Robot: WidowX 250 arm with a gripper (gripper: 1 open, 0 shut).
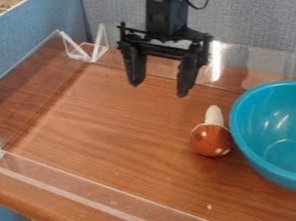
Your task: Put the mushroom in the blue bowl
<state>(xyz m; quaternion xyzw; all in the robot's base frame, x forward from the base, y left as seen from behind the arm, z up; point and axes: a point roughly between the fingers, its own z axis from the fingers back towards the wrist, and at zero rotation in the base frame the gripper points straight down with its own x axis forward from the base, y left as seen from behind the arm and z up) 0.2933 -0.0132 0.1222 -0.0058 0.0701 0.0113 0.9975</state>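
Note:
The mushroom (210,134) lies on its side on the wooden table, reddish-brown cap toward the front, pale stem pointing back. It rests just left of the blue bowl (285,132), which stands at the right edge with nothing inside. My gripper (161,83) hangs above the table behind and to the left of the mushroom, pointing down. Its two black fingers (135,70) stand wide apart and hold nothing.
A low clear plastic wall (25,68) runs around the wooden table (99,128). A blue partition (27,31) stands behind at the left. Bare wood lies to the left and in front of the gripper.

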